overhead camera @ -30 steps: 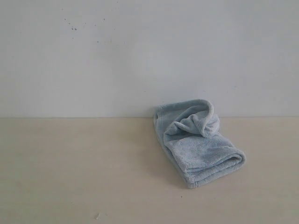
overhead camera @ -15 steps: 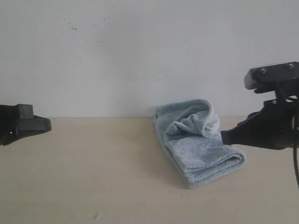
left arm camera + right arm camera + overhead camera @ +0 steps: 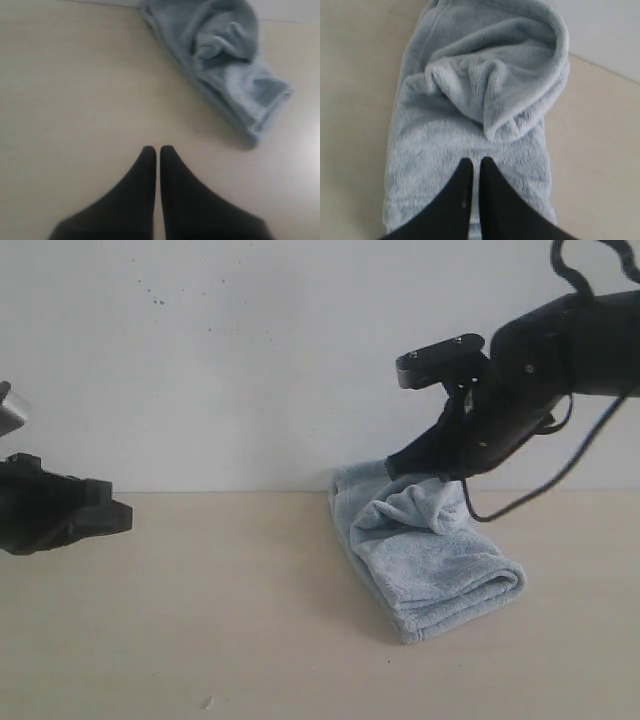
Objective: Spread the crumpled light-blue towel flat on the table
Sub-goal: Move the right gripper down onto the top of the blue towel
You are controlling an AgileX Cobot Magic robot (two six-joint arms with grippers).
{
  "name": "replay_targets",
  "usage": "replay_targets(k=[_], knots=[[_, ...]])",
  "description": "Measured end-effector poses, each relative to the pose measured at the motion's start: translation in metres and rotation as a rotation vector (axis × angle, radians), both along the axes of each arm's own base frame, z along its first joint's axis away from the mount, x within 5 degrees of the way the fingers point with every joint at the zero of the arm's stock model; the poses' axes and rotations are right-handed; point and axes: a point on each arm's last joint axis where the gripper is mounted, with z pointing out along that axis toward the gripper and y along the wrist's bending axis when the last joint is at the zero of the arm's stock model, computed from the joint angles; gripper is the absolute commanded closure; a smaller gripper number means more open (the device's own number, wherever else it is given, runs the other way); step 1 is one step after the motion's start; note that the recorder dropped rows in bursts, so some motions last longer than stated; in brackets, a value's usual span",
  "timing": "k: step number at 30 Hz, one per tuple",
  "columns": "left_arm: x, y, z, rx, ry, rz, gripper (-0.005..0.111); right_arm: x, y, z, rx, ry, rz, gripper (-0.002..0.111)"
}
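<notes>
The pale blue towel lies crumpled and folded on the beige table, right of the middle, its far end bunched against the wall. My right gripper hangs above the towel's bunched far end, shut, with nothing between its fingers. In the right wrist view the closed tips point over the flat part of the cloth. My left gripper is shut and sits at the far left, well away from the towel; its tips are over bare tabletop.
A white wall rises straight behind the table's far edge, right at the towel's back. Bare tabletop stretches left of and in front of the towel. A small speck lies near the front edge.
Both arms came into view. The right arm swung from the right edge up and over the towel's far end. The left gripper moved well inward. The towel has not moved.
</notes>
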Motion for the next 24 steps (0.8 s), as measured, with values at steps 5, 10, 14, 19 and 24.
replay_targets(k=[5, 10, 14, 19, 24], knots=[[0.000, -0.008, -0.010, 0.168, -0.044, 0.099, 0.103, 0.037, 0.017, -0.007, 0.051, -0.026, -0.033, 0.060], [-0.006, -0.024, -0.006, 0.154, -0.058, 0.035, 0.103, 0.063, 0.027, -0.036, 0.110, 0.004, -0.122, 0.060], [-0.009, -0.029, -0.005, 0.132, -0.053, -0.006, 0.103, 0.081, 0.016, -0.064, 0.173, 0.055, -0.260, 0.060], [-0.009, -0.029, -0.005, 0.134, -0.054, -0.003, 0.103, 0.095, -0.011, -0.098, 0.184, 0.108, -0.363, 0.060], [-0.010, -0.030, -0.005, 0.129, -0.051, -0.014, 0.103, 0.104, -0.012, -0.114, 0.219, 0.071, -0.349, 0.062]])
